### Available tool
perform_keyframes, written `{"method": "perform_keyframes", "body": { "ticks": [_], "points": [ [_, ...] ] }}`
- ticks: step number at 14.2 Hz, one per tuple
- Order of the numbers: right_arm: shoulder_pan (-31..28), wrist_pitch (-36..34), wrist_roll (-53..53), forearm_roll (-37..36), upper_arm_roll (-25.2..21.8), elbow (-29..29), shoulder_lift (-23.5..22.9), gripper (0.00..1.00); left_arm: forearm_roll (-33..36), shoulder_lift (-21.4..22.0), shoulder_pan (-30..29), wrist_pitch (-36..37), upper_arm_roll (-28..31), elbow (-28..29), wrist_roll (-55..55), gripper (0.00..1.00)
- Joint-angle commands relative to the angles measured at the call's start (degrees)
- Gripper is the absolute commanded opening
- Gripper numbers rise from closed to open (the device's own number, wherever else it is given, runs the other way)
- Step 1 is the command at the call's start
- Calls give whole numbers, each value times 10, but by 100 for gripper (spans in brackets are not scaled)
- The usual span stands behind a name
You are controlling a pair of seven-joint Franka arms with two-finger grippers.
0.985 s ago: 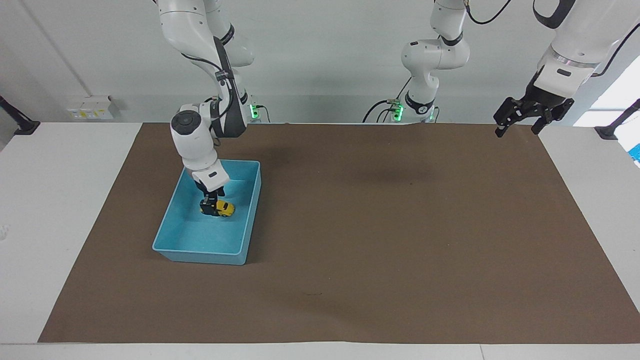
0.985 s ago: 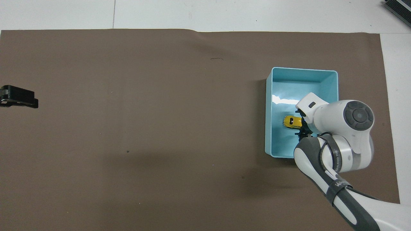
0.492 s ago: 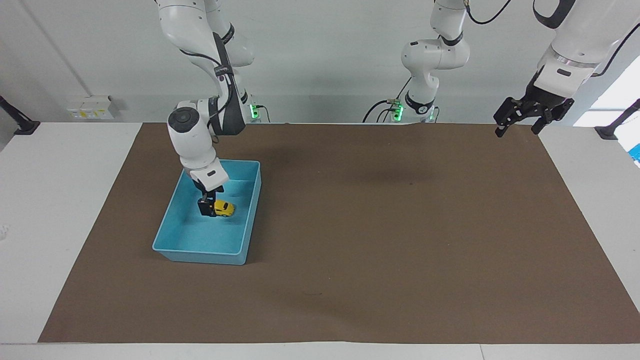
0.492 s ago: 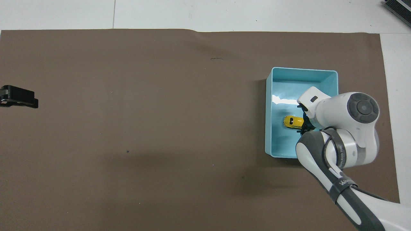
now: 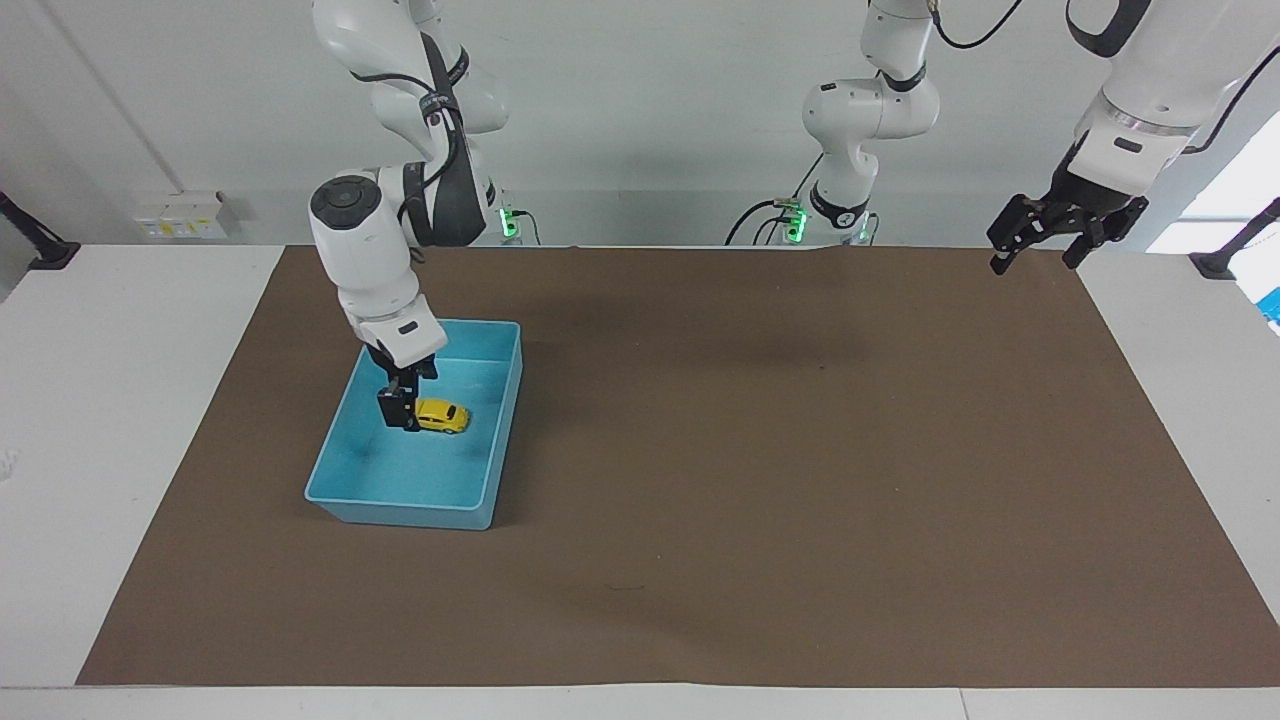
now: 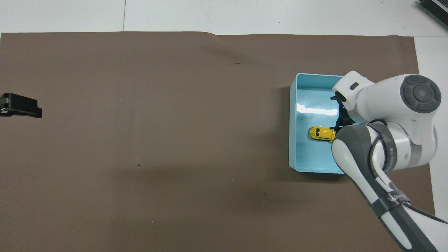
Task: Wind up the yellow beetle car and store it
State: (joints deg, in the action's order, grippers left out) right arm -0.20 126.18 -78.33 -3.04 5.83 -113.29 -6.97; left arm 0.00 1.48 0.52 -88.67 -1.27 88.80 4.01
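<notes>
The yellow beetle car (image 5: 443, 415) rests on its wheels on the floor of the light blue bin (image 5: 400, 503), free of any grip. It also shows in the overhead view (image 6: 320, 133) inside the bin (image 6: 292, 147). My right gripper (image 5: 398, 418) hangs open well above the bin floor, beside the car on the side toward the right arm's end of the table, apart from it. In the overhead view the right gripper (image 6: 339, 121) is mostly hidden under its wrist. My left gripper (image 5: 1034, 258) waits open, raised over the brown mat's corner at the left arm's end.
A brown mat (image 5: 760, 450) covers most of the white table. The bin stands on it toward the right arm's end. The left gripper's tip (image 6: 21, 108) shows at the overhead view's edge.
My right gripper has let go of the car, risen and drawn away toward the right arm's end of the table. The car stays in the bin. The left arm has not moved.
</notes>
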Motion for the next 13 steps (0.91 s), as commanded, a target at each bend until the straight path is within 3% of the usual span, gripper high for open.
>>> {"method": "perform_keyframes", "body": {
  "ticks": [1, 13],
  "points": [
    [-12, -20, -14, 34, 2, 18, -2, 100, -3, 4, -6, 11, -2, -5, -2, 100],
    [-33, -17, -16, 37, -6, 80, 14, 100, -3, 4, -6, 11, -2, -6, -2, 100]
  ]
}}
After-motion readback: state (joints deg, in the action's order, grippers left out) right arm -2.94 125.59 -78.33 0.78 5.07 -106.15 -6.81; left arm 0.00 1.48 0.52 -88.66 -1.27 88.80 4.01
